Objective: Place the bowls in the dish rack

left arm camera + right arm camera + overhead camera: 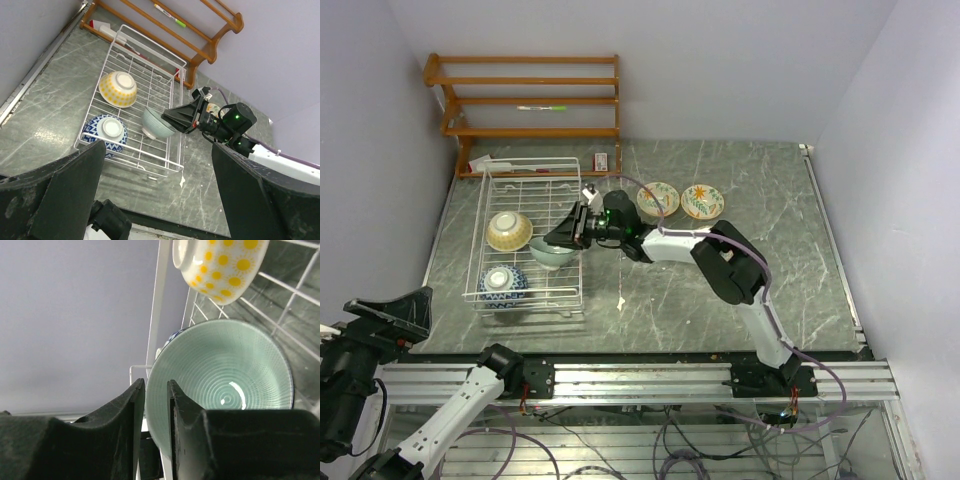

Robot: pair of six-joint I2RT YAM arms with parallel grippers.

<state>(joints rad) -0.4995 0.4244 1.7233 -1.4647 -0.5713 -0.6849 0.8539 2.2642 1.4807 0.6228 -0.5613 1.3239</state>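
Note:
The white wire dish rack (535, 160) stands at the left of the table. In it, a yellow-dotted bowl (508, 230) and a blue-patterned bowl (504, 284) lie tilted with their pale undersides showing. My right gripper (565, 235) is part open around the rim of the mint green bowl (552, 254), which lies tilted inside the rack's right side. The right wrist view shows the rim between my fingers (156, 390), with the mint bowl (225, 375) below the yellow bowl (225, 265). Two patterned bowls (658, 198) (702, 201) sit on the table to the right. My left gripper (157, 146) is open and empty near the front left corner.
A brown wooden slatted shelf (525, 100) stands against the back wall behind the rack. A small red and white item (603, 160) lies beside the rack's back right corner. A white speck (621, 301) lies on the table near the rack's front right corner.

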